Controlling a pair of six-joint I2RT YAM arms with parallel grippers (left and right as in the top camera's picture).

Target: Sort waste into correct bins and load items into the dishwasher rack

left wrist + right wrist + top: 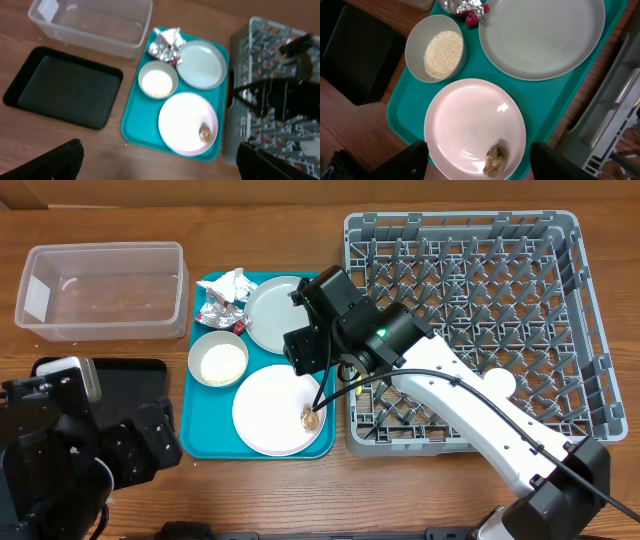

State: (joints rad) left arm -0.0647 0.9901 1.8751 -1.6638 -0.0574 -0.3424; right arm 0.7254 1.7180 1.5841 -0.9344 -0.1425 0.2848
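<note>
1. Right hand (477, 152) hangs wide open and empty well above the pink plate (470, 130), with one dark finger at each lower corner of the wrist view.
2. Between those fingers, a brown scrap (494, 160) lies on the plate near its rim.
3. Sharing the teal tray (402, 97) with that plate are a bowl (415, 40) of white rice (442, 54), a bare grey plate (540, 35), and a crumpled silver-and-red wrapper (465, 7) at the far end.
4. Left hand (157, 150) is also spread wide, holding nothing, above the wooden surface (100, 150) near the black tray (65, 87).
5. Behind the black tray stands the clear tub (100, 290). A white label (35, 298) on its end wall is too blurred to read.
6. Just right of the teal tray sits the grey rack (560, 240), with a white cup (500, 383) inside it beside the right arm.
</note>
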